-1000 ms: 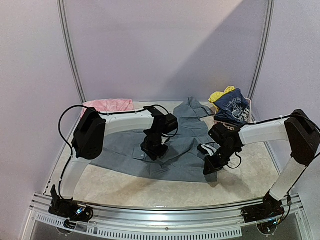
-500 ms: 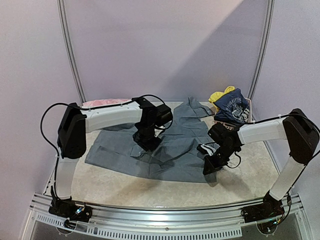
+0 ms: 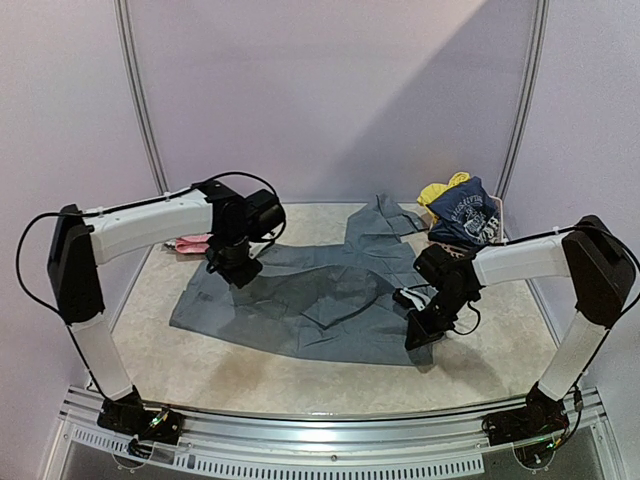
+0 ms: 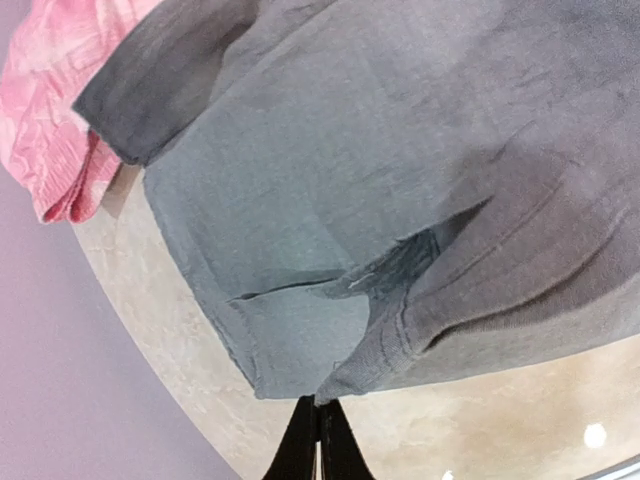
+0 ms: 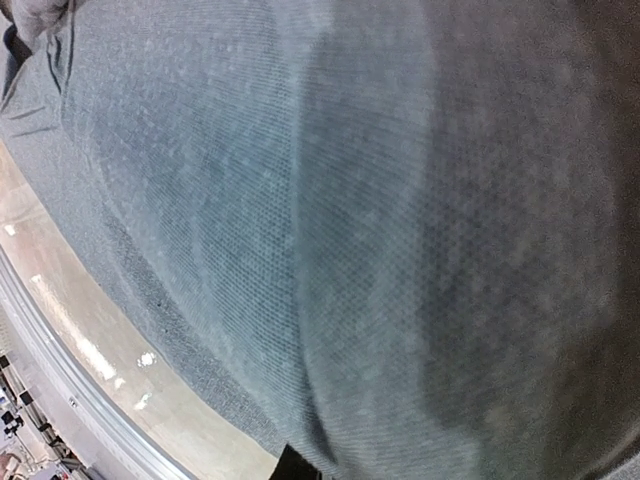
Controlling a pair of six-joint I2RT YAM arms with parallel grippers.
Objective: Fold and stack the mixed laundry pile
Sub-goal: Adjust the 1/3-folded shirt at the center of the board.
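The grey collared shirt [image 3: 330, 305] lies spread across the middle of the table. My left gripper [image 3: 238, 272] hovers over the shirt's back-left part. In the left wrist view it [image 4: 320, 418] is shut on a lifted corner of the shirt [image 4: 330, 150]. My right gripper [image 3: 420, 330] sits at the shirt's front-right edge. In the right wrist view the grey fabric [image 5: 350, 200] fills most of the frame and drapes over the one dark fingertip [image 5: 300, 468] that shows. The rest of the laundry pile, a navy top with white lettering [image 3: 465, 215] and a yellow piece [image 3: 440, 190], sits at the back right.
A pink piece [image 3: 192, 243] lies at the back left, close to the shirt's sleeve, and shows again at the upper left of the left wrist view [image 4: 50, 110]. The beige table [image 3: 250, 375] has a metal rail along its near edge.
My left arm has swung left and back, pulling the pinched part of the shirt with it, so the shirt lies wider. The right gripper has stayed at the front-right hem.
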